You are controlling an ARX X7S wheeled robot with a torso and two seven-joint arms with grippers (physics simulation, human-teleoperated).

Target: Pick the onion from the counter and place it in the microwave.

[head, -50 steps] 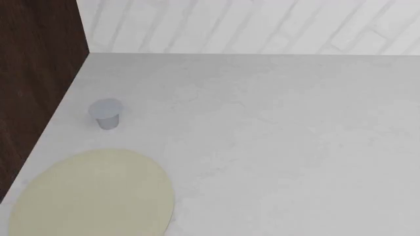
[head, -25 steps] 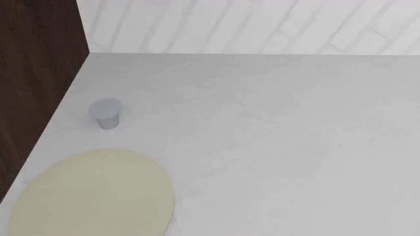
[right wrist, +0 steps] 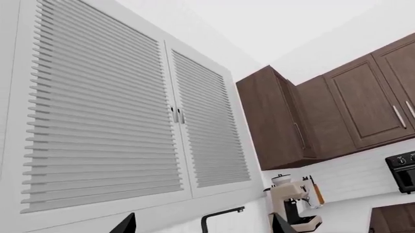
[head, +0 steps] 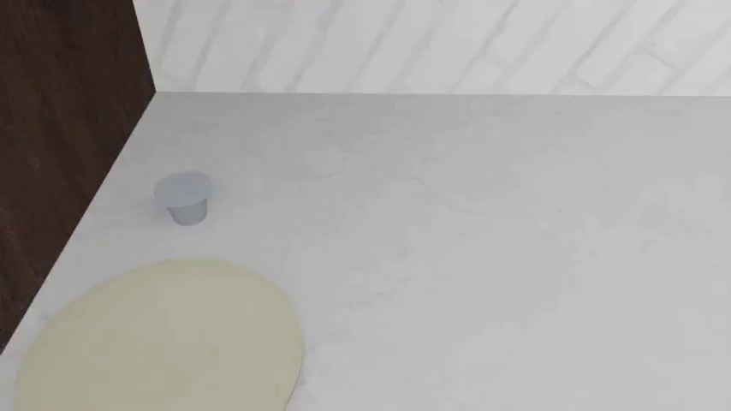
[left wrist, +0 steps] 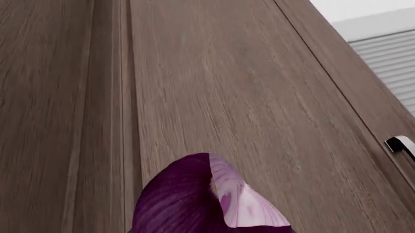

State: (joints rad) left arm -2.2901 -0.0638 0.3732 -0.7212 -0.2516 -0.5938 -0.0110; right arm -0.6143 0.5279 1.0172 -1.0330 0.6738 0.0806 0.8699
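Left wrist view. One onion [left wrist: 207, 199], magenta-purple with one paler pink patch, close against the lens and cut off by the frame's edge. No fingers of the left tool show, so whether it is spread or pinching the onion cannot be told. Behind the onion: wood-grain cabinet panels [left wrist: 214, 97], brown, with vertical seams between them. One metal handle tip [left wrist: 402, 144], mostly cut off. One strip of grey slatted panel [left wrist: 389, 58], partly out of frame.

Head view. One surface [head: 480, 257], white-grey stone, filling most of the frame; its front edge is out of view. One small grey cup [head: 183, 198], upright, near the left edge of the surface. One round cream disc [head: 166, 338], flat, at the near left corner, cut off below. One dark wood panel [head: 63, 137] along the left edge. One white brick wall [head: 434, 43] along the far edge. No onion, arm or tool appears here.

Right wrist view. Two white louvred doors [right wrist: 129, 126], each with one small knob at the shared seam. Brown upper cabinets [right wrist: 337, 107], several doors, the exact count unclear at the frame edge. One beige coffee machine [right wrist: 293, 201]. One black faucet [right wrist: 220, 216], partly cut off. One black appliance [right wrist: 402, 172] with knobs, mostly out of frame. Two dark tips [right wrist: 126, 225] of the right tool stand apart, nothing between them.
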